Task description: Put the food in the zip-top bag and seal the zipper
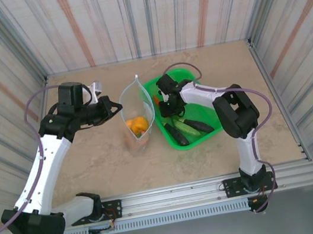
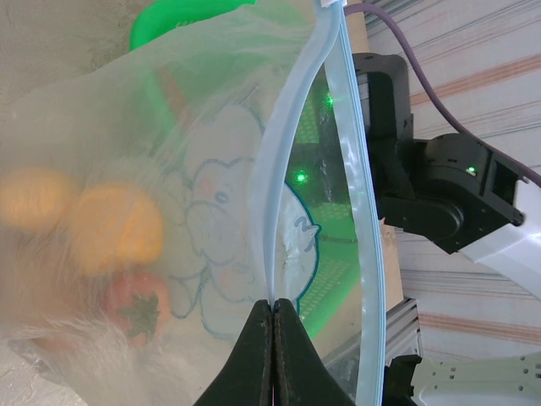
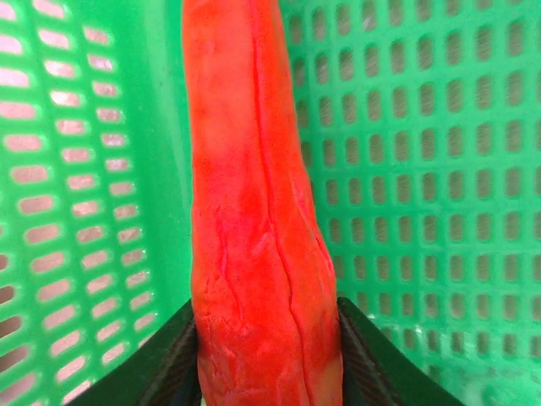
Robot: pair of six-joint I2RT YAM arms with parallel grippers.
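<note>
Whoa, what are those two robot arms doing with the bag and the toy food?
They are packing toy food into a bag. The left gripper pinches the light-blue zipper strip of the clear floppy plastic bag, holding its mouth open. Two round orange fruits and a red tomato lie inside. The right gripper is down in the green mesh basket, fingers closed on the orange toy carrot. Dark long pieces and a green cucumber wait there.

Carrot [image 3: 254, 211] cut by frame edges; bagged fruits [image 2: 114, 228] blurred.
</note>
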